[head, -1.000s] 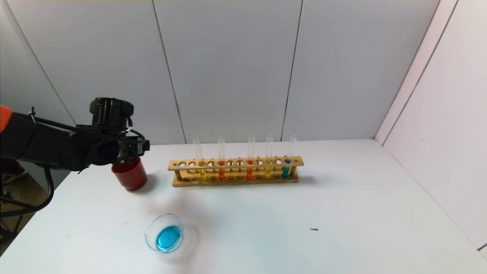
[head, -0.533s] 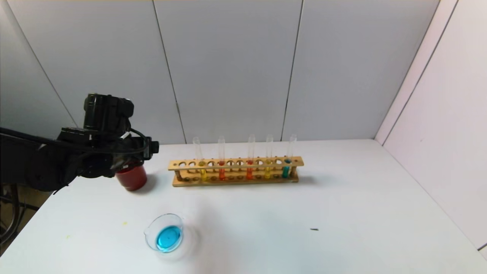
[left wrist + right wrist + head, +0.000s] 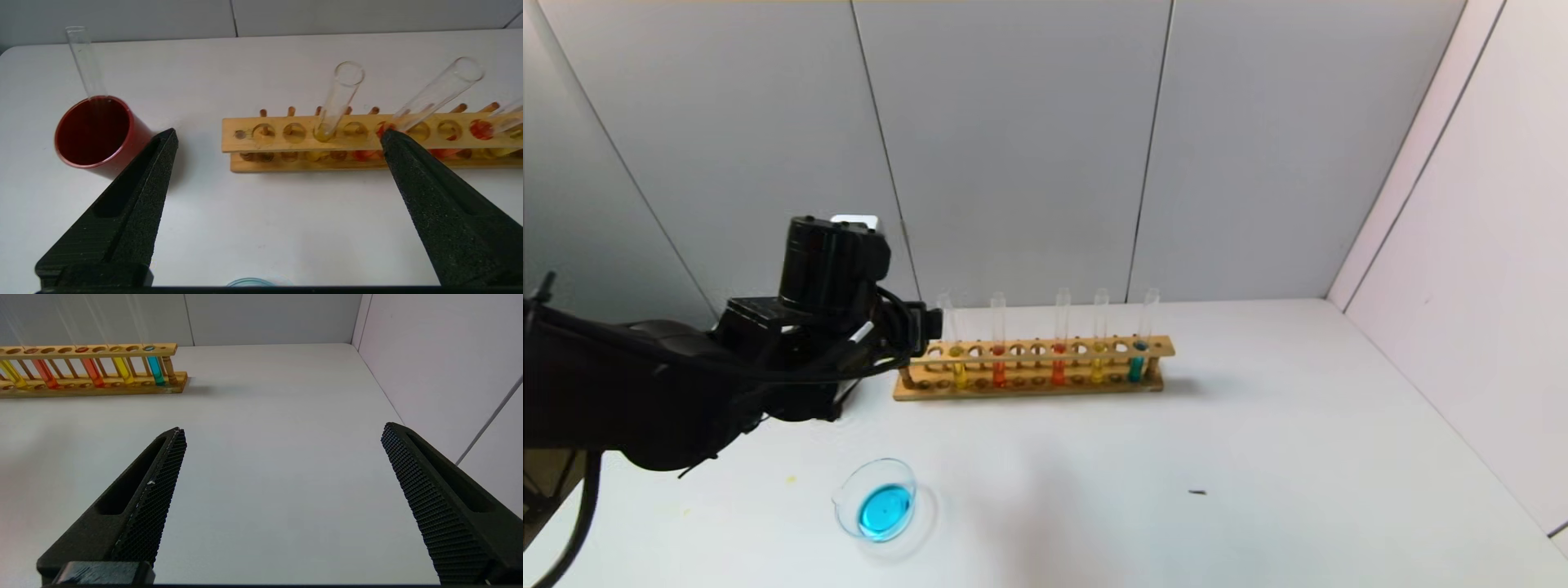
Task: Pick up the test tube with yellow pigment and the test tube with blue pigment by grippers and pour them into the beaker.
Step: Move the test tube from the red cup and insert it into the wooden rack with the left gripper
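- Your left gripper (image 3: pixel 278 136) hangs over the table (image 3: pixel 1258 457) just short of the wooden rack's (image 3: pixel 1029 349) left end, fingers (image 3: pixel 135 192) spread wide, nothing held.
- Red cup (image 3: pixel 92 132) sits beside the rack's left end w/ an empty glass tube (image 3: pixel 83 61) leaning in it; in head view the arm hides the cup.
- Rack stands between the gripper and the back wall. Left to right it holds: test tube with yellow pigment (image 3: pixel 954 347), two orange-red tubes (image 3: pixel 998 343), a second yellow tube (image 3: pixel 1099 339), then test tube with blue pigment (image 3: pixel 1140 343) at the right end. All upright in their holes.
- Beaker (image 3: pixel 878 508) is near the table's front edge, well apart from the rack, w/ blue liquid in it.
- Small dark speck (image 3: pixel 1196 492) lies on the table, right of the beaker.
- Right gripper (image 3: pixel 282 433) is wide open, empty, over bare table to the right of the rack.
- Vs 1 s ago: left arm has swung right from above the cup to the rack's left end; tubes and beaker haven't moved.
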You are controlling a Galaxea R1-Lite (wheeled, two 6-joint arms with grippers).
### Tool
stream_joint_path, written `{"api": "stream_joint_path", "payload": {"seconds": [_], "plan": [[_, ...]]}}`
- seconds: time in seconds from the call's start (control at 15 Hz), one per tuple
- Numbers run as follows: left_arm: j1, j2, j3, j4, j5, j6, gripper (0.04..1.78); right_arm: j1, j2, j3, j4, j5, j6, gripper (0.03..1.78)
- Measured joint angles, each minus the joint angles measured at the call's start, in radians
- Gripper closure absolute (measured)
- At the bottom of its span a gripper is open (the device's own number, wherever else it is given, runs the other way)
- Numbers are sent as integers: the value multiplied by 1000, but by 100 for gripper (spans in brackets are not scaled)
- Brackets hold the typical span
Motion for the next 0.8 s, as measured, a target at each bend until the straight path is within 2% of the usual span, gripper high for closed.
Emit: {"api": "stream_joint_path", "payload": {"seconds": [0.33, 0.8], "plan": [[-50, 129, -66, -63, 39, -3, 8, 0, 0, 0, 0, 0, 0, 7], [-37, 253, -143, -68, 40, -7, 8, 0, 0, 0, 0, 0, 0, 7]]}}
